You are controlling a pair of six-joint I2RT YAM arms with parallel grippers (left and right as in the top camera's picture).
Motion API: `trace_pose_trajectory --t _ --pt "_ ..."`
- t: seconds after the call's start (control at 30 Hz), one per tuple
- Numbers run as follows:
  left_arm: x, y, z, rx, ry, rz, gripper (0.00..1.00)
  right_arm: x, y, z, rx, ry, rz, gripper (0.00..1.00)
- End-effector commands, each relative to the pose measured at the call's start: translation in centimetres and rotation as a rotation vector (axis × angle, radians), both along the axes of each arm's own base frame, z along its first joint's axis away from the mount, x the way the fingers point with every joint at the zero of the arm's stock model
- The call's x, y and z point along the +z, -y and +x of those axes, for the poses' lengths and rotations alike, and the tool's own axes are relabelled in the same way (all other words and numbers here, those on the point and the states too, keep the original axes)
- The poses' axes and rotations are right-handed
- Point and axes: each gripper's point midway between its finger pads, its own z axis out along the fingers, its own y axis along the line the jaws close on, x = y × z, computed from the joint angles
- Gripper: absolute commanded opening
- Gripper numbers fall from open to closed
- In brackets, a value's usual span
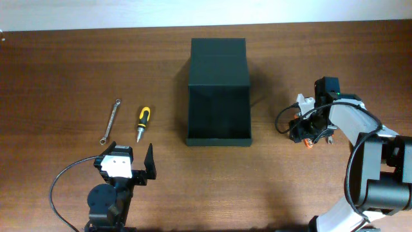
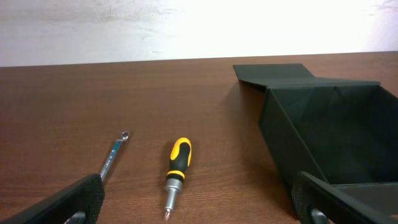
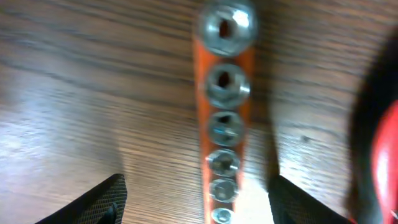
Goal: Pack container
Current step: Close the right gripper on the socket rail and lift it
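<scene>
Overhead camera is looking straight down on the bench from well above, taking in both arms. Left wrist camera is sitting low and facing level across the bench, sharing the screwdriver, wrench and container with overhead. Right wrist camera is pointing straight down, very near, blurring an orange socket rail.
</scene>
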Motion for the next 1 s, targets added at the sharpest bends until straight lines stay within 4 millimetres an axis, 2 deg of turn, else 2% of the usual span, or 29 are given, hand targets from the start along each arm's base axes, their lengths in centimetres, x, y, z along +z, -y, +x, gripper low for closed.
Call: trace_pose_trajectory --t 0.0,0.07,0.17,0.27,0.37,0.43,0.6,0.7,0.77,0.97 --pt "1.1 0.1 0.0 -0.002 0.024 -0.012 0.99 -0.7 1.1 -0.6 -0.036 -0.030 -0.071 0.73" --pt "1.1 0.1 0.0 -0.002 0.024 -0.012 0.99 -0.7 1.1 -0.6 -0.036 -0.030 -0.071 0.70" --pt "1.1 0.1 0.0 -0.002 0.024 -0.012 0.99 -0.7 1.1 -0.6 -0.035 -0.030 -0.071 0.55" --pt "1.1 0.1 0.0 -0.002 0.024 -0.012 0.99 -0.7 1.1 -0.6 -0.036 -0.030 -0.070 0.50" --pt "1.1 0.1 0.0 -0.002 0.024 -0.012 0.99 -0.7 1.1 -0.6 -0.036 -0.030 -0.069 0.33" --pt "1.1 0.1 0.0 -0.002 0.025 -0.012 0.99 -0.7 1.0 -0.6 -0.036 -0.030 -0.067 0.26" --pt "1.1 0.1 0.0 -0.002 0.024 -0.012 0.99 -0.7 0.8 -0.6 -0.035 -0.029 -0.054 0.15" --pt "1.1 0.1 0.0 -0.002 0.025 -0.012 0.99 -0.7 0.2 -0.4 -0.033 -0.023 -0.020 0.11" --pt "1.1 0.1 0.0 -0.002 0.025 -0.012 0.99 -0.7 0.1 -0.4 -0.033 -0.022 -0.013 0.04" --pt "1.1 0.1 0.0 -0.002 0.024 -0.012 0.99 0.1 -1.3 0.3 -0.037 -0.004 0.073 0.04"
